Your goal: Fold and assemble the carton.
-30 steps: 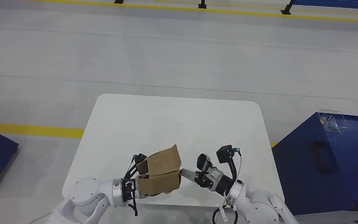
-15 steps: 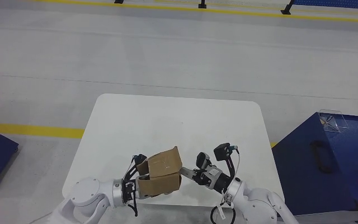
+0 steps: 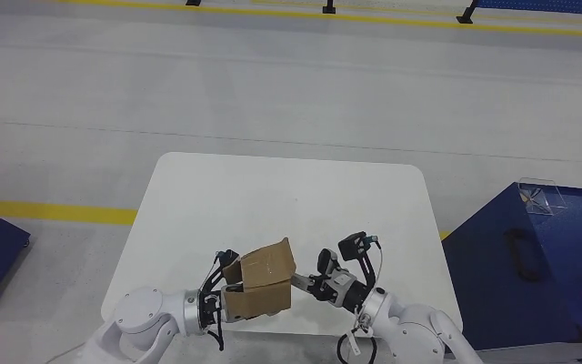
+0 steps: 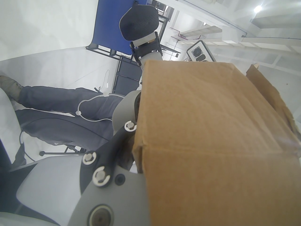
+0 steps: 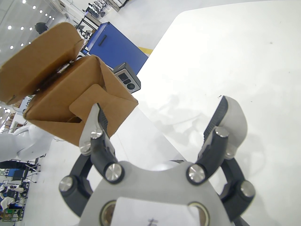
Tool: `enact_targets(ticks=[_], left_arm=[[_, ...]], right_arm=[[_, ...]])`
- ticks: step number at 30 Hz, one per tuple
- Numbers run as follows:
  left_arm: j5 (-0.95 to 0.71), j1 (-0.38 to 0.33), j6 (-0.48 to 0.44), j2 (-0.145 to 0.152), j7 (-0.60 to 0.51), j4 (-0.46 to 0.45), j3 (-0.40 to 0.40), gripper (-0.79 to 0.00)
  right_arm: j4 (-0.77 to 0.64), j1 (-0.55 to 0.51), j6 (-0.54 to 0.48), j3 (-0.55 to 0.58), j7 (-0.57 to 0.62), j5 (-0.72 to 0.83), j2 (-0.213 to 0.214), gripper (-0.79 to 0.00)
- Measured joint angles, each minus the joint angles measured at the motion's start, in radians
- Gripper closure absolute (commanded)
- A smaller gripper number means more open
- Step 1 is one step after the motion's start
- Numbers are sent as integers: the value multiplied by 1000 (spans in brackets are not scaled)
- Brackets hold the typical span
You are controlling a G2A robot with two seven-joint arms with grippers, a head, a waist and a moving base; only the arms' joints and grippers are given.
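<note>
A brown carton (image 3: 261, 276) hangs over the table's front edge, one flap standing up on top. My left gripper (image 3: 225, 289) is shut on its left end. The left wrist view has a carton wall (image 4: 211, 130) close up, with a black padded finger (image 4: 138, 23) reaching past its far edge. My right gripper (image 5: 160, 116) is open at the carton's right end. One of its fingers (image 5: 95, 118) touches a folded end flap of the carton (image 5: 77, 88); the other finger (image 5: 227, 115) hangs free over the table. From above, the right gripper (image 3: 303, 284) sits just right of the carton.
The white table (image 3: 273, 191) has rounded corners and bare surface behind the arms. A blue cabinet (image 3: 518, 264) stands on the floor to the right, and yellow floor lines run past the table.
The right gripper has moved left, closing the gap until one finger meets the carton's end flap. The left arm and carton have stayed almost still.
</note>
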Motion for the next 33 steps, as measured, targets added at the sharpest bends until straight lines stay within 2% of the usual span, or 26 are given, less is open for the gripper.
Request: enact_targets(ticks=[5, 33], left_arm=[[4, 0, -3, 0, -2, 1, 3, 0], [-6, 5, 1, -1, -5, -13, 12, 0]], right_arm=[[-18, -9, -8, 16, -34, 20, 0, -785], [5, 9, 6, -16, -4, 1, -2, -785]])
